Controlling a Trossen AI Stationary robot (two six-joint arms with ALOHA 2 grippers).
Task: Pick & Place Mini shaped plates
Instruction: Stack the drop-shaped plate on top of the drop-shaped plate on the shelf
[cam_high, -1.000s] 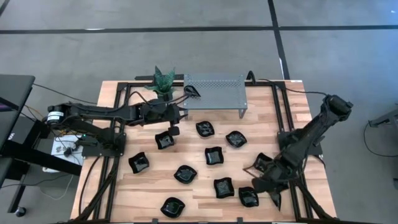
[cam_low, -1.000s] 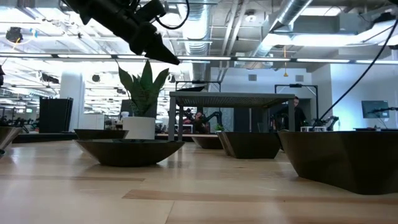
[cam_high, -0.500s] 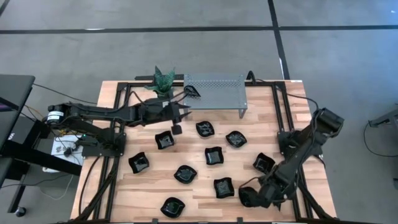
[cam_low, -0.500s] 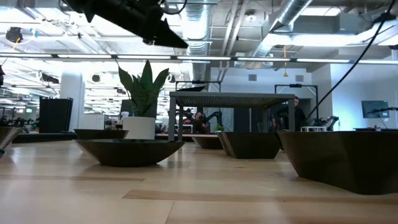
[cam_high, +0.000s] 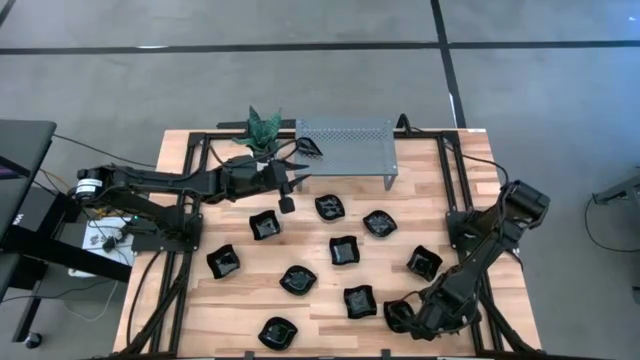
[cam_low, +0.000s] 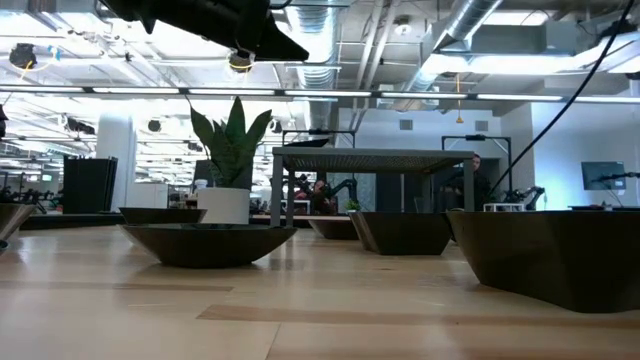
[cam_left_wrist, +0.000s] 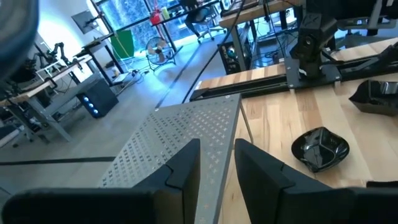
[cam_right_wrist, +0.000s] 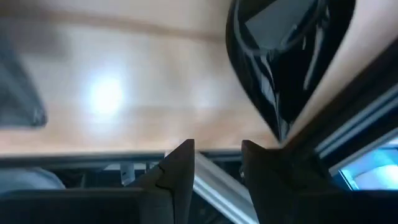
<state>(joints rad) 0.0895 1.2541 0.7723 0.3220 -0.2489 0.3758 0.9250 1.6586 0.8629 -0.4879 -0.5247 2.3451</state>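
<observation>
Right hand (cam_high: 400, 318), fingers parted and empty, has swung down to the glossy black mini plate (cam_high: 399, 316) at the wooden tabletop's (cam_high: 320, 300) near right corner, pick pending.

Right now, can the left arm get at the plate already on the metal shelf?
Probably yes. The left gripper hangs beside the metal shelf, near the plate at its corner, with nothing between them.

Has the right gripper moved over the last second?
Yes. In the high view the right gripper has swung from beside the plate near the table's right side toward the front edge.
</observation>
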